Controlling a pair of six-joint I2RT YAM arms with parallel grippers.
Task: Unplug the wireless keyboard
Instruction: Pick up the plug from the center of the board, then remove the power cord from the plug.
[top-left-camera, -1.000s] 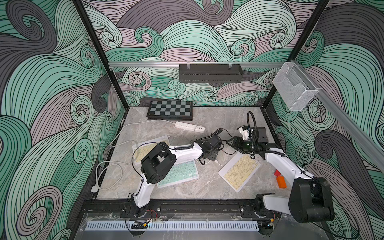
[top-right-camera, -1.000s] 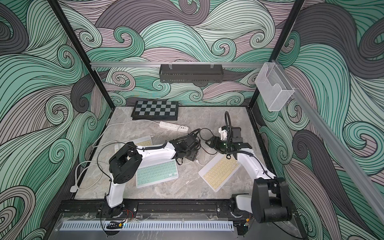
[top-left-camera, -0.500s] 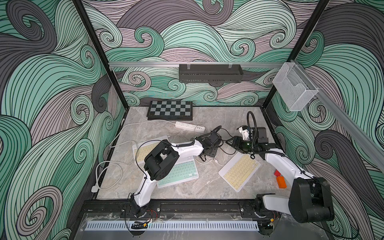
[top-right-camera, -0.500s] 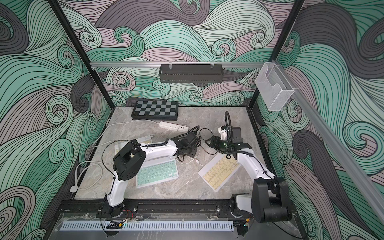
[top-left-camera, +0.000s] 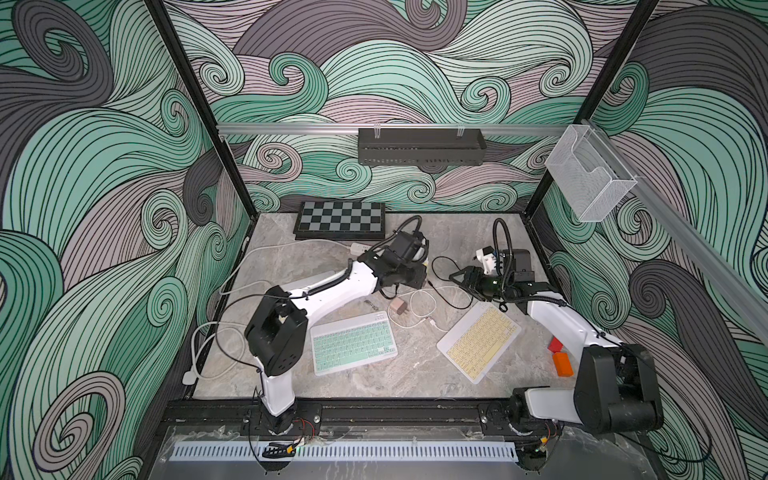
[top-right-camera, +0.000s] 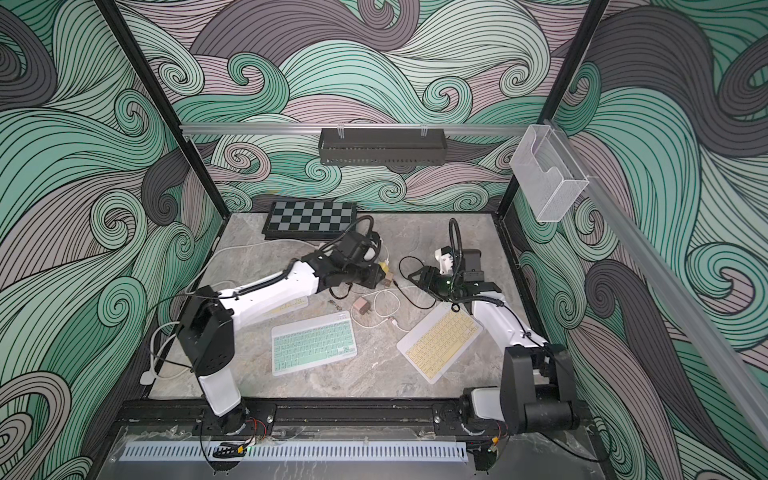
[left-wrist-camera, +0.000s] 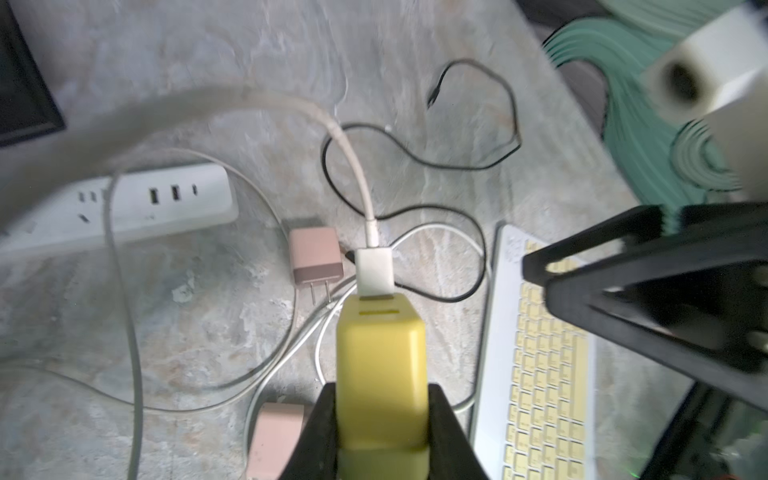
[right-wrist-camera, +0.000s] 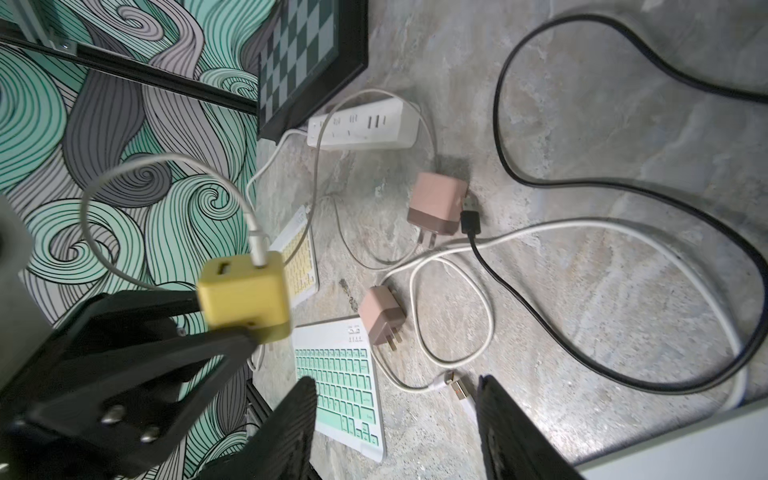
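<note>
A chessboard lies flat against the desk's far edge. A red block and an orange block sit just beside each other at its right edge.

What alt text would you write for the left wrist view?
The left gripper grips a yellow charger with a white cable plugged in, above a marble table holding a power strip, pink charger and yellow keyboard.
</note>
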